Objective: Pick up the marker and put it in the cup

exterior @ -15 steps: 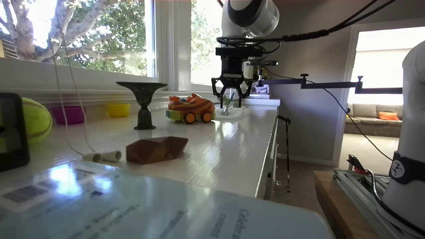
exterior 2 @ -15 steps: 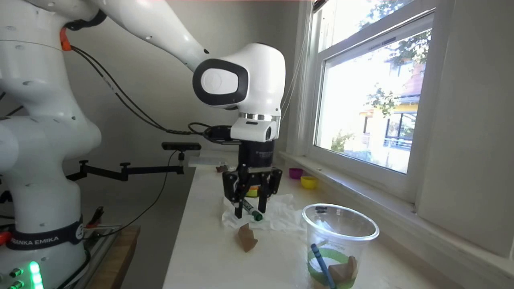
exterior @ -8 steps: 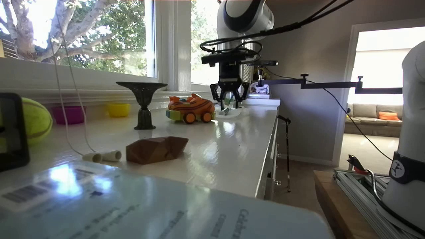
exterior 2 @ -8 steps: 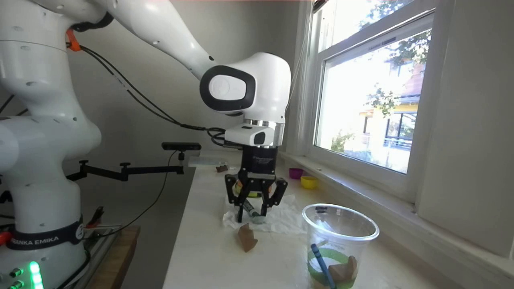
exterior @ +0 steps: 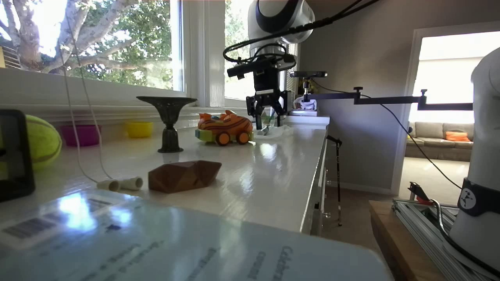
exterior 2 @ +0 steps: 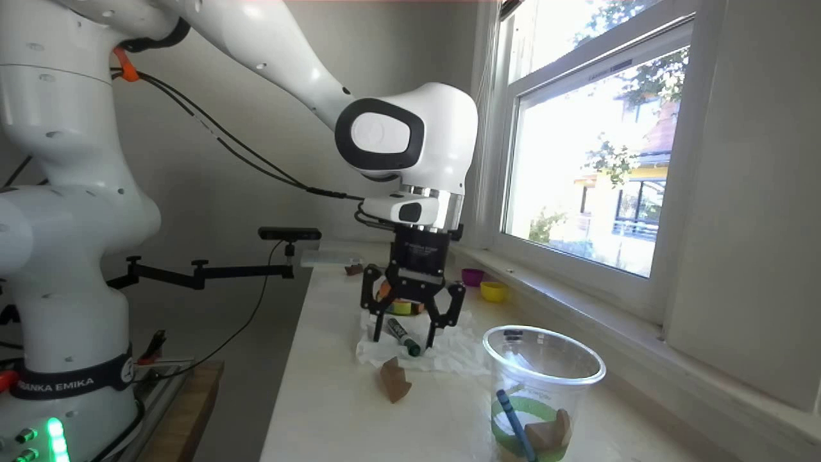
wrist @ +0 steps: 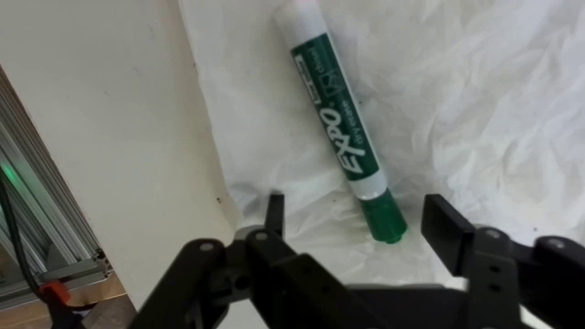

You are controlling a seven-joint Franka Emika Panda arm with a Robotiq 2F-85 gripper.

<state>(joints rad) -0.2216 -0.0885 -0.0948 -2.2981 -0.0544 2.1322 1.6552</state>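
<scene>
The marker is green and white with a green cap and lies flat in the wrist view (wrist: 339, 114) and in both exterior views (exterior: 264, 130) (exterior 2: 404, 337). It rests on crumpled white paper (exterior 2: 455, 350). My gripper (wrist: 354, 201) is open and empty, pointing down. In the wrist view the marker's cap end shows between the fingers, nearer the right-hand finger (wrist: 443, 228), touching neither. The gripper also shows low over the paper in both exterior views (exterior: 268, 127) (exterior 2: 404, 342). The clear plastic cup (exterior 2: 545, 378) stands upright nearer that camera, holding a blue crayon (exterior 2: 515, 423) and a brown piece.
A brown faceted piece (exterior 2: 393, 380) lies between the paper and the cup. An orange toy car (exterior: 226, 128) stands beside the paper. A dark goblet (exterior: 170, 121) and a brown faceted object (exterior: 183, 176) stand farther along. The window sill (exterior 2: 577, 327) runs along one side.
My gripper has turned about its upright axis, and the arm has shifted slightly toward the window. The fingers stay open. The marker and the cup have not visibly moved.
</scene>
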